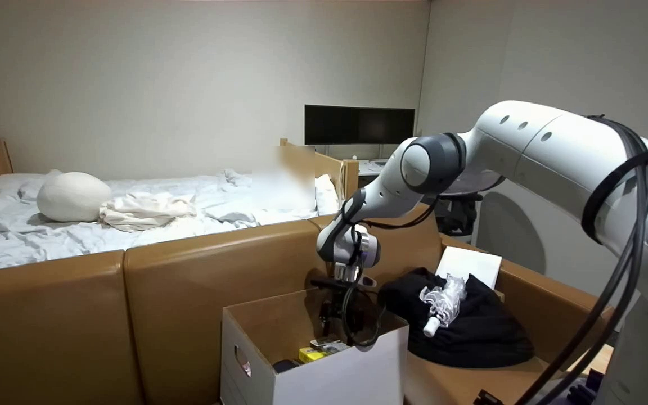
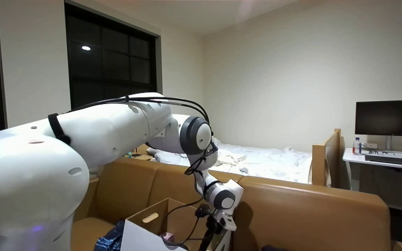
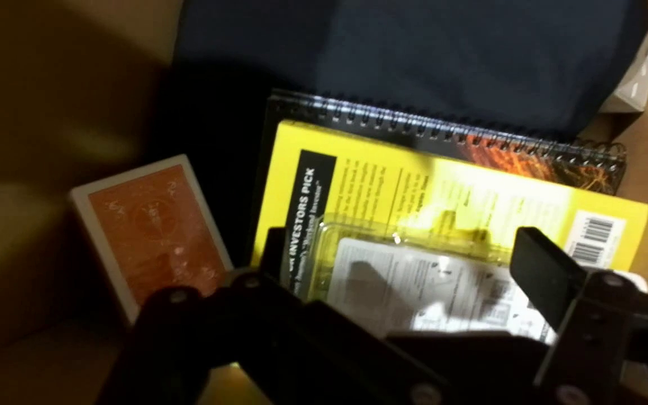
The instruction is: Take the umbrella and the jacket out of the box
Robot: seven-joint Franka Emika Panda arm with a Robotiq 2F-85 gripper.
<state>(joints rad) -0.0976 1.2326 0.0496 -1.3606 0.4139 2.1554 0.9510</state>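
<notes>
While the umbrella (image 1: 446, 304) is lying on the jacket (image 1: 478, 334) beside the box (image 1: 341, 371), the gripper (image 3: 403, 247) is gaping wide inside, empty; removal is looking complete, next probably going lower into the box

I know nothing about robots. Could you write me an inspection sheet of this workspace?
Surface: brown couch; the base of the box is out of view.
Job's things: black jacket lies on the couch outside the box, with the umbrella on top.
Clutter: in the box, a yellow book, spiral notebook, plastic package, orange-backed card box and dark cloth-like item.
Gripper: open in the box, nothing gripped.
Cables: black, running along the arm; a loop hangs at the box, contact unclear.
Surroundings: bed and monitor beyond the couch.
</notes>
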